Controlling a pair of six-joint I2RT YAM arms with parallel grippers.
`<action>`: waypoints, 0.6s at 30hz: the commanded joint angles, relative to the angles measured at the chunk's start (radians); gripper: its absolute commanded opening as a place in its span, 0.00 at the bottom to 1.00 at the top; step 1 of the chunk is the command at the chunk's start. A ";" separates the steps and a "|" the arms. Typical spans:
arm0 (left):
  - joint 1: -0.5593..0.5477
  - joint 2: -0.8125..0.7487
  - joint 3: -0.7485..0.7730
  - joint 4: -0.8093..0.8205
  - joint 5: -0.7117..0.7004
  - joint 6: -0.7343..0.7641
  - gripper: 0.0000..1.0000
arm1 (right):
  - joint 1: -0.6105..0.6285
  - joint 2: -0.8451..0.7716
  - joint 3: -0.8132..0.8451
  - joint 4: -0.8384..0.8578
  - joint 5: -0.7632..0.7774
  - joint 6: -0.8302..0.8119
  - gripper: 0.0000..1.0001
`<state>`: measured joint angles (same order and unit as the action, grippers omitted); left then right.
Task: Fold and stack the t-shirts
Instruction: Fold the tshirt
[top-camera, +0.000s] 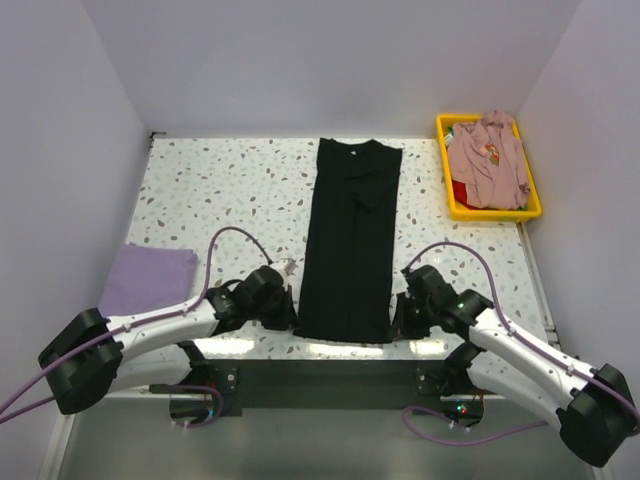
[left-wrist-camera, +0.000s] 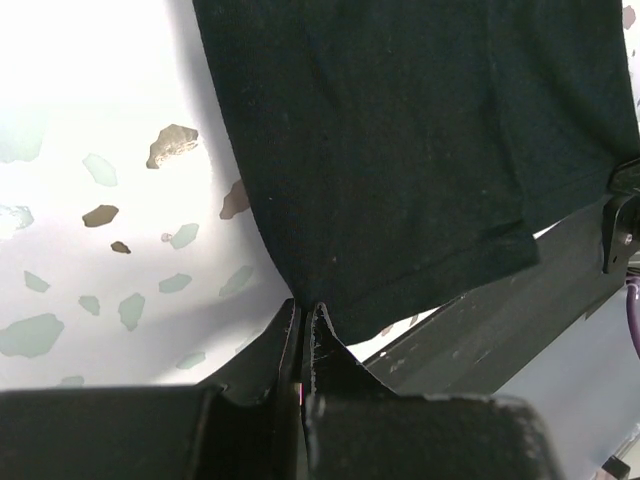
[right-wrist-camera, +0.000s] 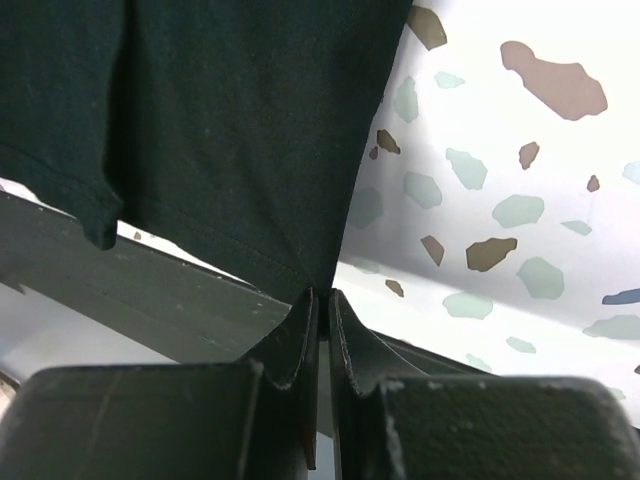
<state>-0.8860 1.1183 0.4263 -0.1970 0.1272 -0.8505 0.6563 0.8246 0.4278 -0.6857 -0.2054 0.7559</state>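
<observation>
A black t-shirt (top-camera: 350, 240) lies as a long narrow strip down the middle of the table, sides folded in, hem at the near edge. My left gripper (top-camera: 290, 312) is shut on the hem's near-left corner, seen in the left wrist view (left-wrist-camera: 303, 308) with black cloth (left-wrist-camera: 400, 150) between the jaws. My right gripper (top-camera: 398, 318) is shut on the near-right corner, seen in the right wrist view (right-wrist-camera: 322, 295) pinching the cloth (right-wrist-camera: 220, 130). A folded lavender tee (top-camera: 148, 278) lies at the left. A dusty-pink tee (top-camera: 488, 160) lies crumpled in the bin.
A yellow plastic bin (top-camera: 493, 211) stands at the far right corner, holding the pink tee and something red. The table's dark near edge (top-camera: 330, 352) runs just under the hem. White walls close in the sides and back.
</observation>
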 joint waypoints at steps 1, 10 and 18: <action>-0.005 0.009 0.009 0.025 -0.003 0.008 0.00 | 0.006 0.019 0.031 0.032 0.015 0.005 0.02; 0.045 0.161 0.284 0.005 -0.101 0.076 0.00 | 0.003 0.155 0.282 0.098 0.272 -0.016 0.02; 0.165 0.328 0.442 0.062 -0.069 0.091 0.00 | -0.124 0.356 0.436 0.230 0.263 -0.044 0.02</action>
<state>-0.7715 1.4097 0.8051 -0.1886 0.0593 -0.7891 0.5919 1.1278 0.8040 -0.5434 0.0399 0.7341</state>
